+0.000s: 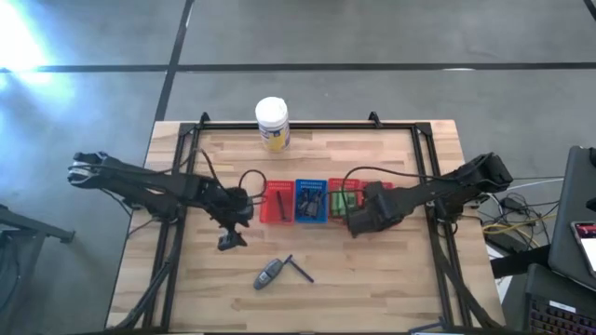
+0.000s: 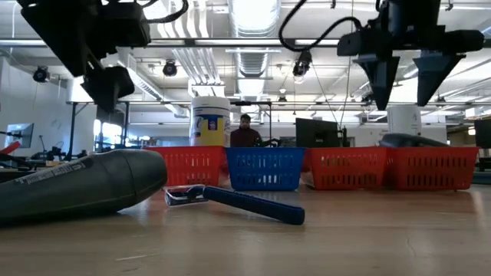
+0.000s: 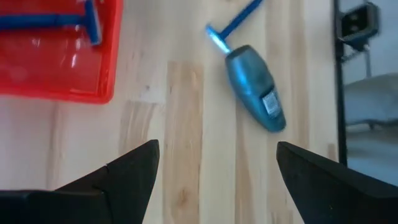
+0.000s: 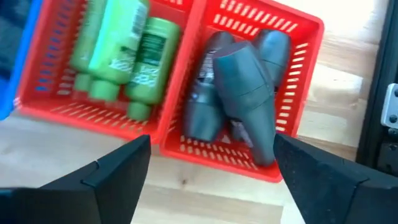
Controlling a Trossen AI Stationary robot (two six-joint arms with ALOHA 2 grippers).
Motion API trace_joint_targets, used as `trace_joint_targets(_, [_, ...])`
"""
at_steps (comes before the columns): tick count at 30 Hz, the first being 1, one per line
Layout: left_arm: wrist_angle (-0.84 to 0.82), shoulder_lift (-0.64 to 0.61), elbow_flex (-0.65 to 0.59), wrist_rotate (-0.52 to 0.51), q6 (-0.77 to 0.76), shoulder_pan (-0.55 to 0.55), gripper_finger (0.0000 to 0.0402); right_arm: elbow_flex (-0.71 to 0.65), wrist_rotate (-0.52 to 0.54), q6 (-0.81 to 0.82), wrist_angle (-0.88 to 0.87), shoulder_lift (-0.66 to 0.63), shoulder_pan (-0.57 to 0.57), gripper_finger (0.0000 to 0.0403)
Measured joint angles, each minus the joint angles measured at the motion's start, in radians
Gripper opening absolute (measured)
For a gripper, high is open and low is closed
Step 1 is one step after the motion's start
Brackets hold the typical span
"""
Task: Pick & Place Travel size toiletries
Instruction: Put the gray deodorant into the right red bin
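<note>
Grey bottle up close low down, razor beside it on counter. From above: left gripper near both, jaws spread. Right wrist: jaws spread over grey bottles in basket, one tilted. Could roll out, probably.

I see the wooden table carrying a white jar at its far edge, a row of red and blue baskets across the middle, and a grey bottle touching a dark razor nearer me.
</note>
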Motion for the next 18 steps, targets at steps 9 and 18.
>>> trace_joint_targets(9, [0.140, 0.142, 0.004, -0.141, -0.310, -0.193, 0.0328, 0.058, 0.000, -0.424, 0.146, 0.000, 0.003, 0.0339])
trace_joint_targets(18, [0.271, 0.285, 0.007, -0.277, -0.746, -0.348, 0.0328, 0.066, 0.055, -0.657, 0.168, -0.004, -0.002, 0.0318])
